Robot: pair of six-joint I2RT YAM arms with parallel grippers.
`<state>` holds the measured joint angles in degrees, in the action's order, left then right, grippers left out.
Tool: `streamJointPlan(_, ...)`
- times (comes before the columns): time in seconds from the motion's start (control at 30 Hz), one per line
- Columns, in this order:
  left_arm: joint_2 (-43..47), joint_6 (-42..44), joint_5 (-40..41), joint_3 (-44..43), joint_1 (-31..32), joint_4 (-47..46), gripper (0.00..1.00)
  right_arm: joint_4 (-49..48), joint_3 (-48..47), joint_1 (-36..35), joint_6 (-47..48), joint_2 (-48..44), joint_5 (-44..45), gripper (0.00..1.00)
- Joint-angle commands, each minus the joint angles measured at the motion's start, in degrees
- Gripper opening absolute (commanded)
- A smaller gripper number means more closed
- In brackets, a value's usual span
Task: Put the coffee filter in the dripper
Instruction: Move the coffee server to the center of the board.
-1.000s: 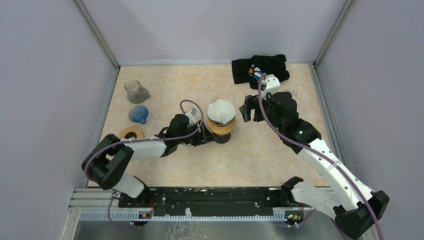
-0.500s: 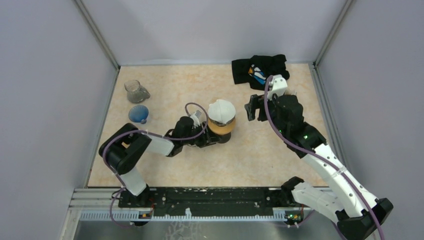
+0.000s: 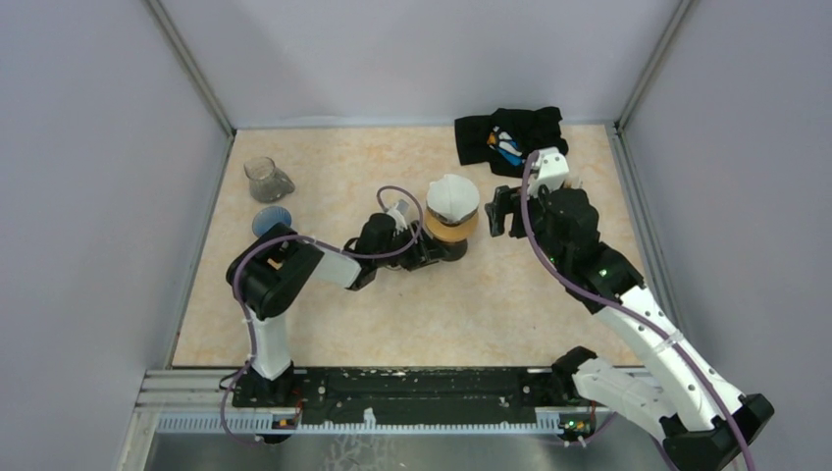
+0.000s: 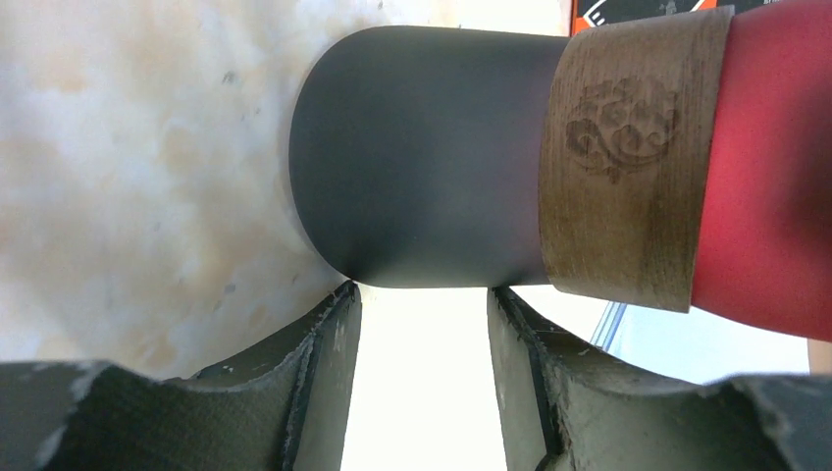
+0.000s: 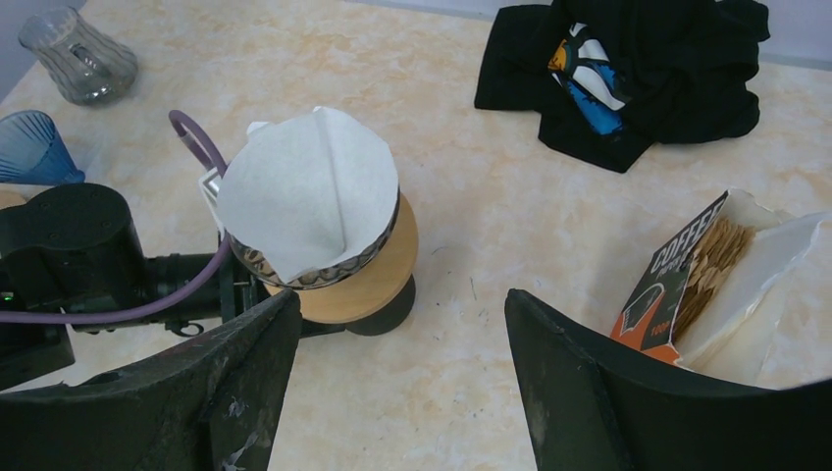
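Observation:
The white paper coffee filter (image 3: pixel 451 196) sits inside the dripper (image 3: pixel 453 232), which has a patterned metal rim and a wooden collar on a black base. The right wrist view shows the filter (image 5: pixel 304 191) crumpled and leaning in the dripper (image 5: pixel 378 280). My left gripper (image 3: pixel 424 253) lies low on the table. It is half open, and its fingertips (image 4: pixel 338 304) touch the black base (image 4: pixel 422 157) without enclosing it. My right gripper (image 3: pixel 497 211) is open and empty, just right of the dripper and above the table (image 5: pixel 402 324).
A black cloth (image 3: pixel 510 137) lies at the back right. An opened coffee filter box (image 5: pixel 706 270) lies right of my right gripper. A glass jar (image 3: pixel 265 179) and a blue ribbed dripper (image 3: pixel 267 221) stand at the left. Grey walls enclose the table.
The left gripper has slid the dripper with the filter to the right and toward the back. The right gripper has drawn back slightly to the right and stays open.

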<state>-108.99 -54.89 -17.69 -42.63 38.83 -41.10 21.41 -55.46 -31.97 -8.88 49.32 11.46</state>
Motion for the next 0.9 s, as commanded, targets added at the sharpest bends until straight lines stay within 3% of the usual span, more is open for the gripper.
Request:
streamJointPlan(0.0,-3.8,0.1,0.9,-5.1,-0.6,-3.1,0.56,-2.8,0.1,0.4,1.2,-1.8,1.9,0.77)
streamJointPlan(0.43,-11.2,5.9,3.1,-17.1,-3.0,4.0,0.58,-2.3,0.4,0.4,1.9,-2.9,3.1,0.78)
streamJointPlan(0.87,-3.1,10.8,6.9,-10.9,-3.8,7.4,0.62,-0.9,0.4,0.4,2.0,-3.7,3.7,0.78)
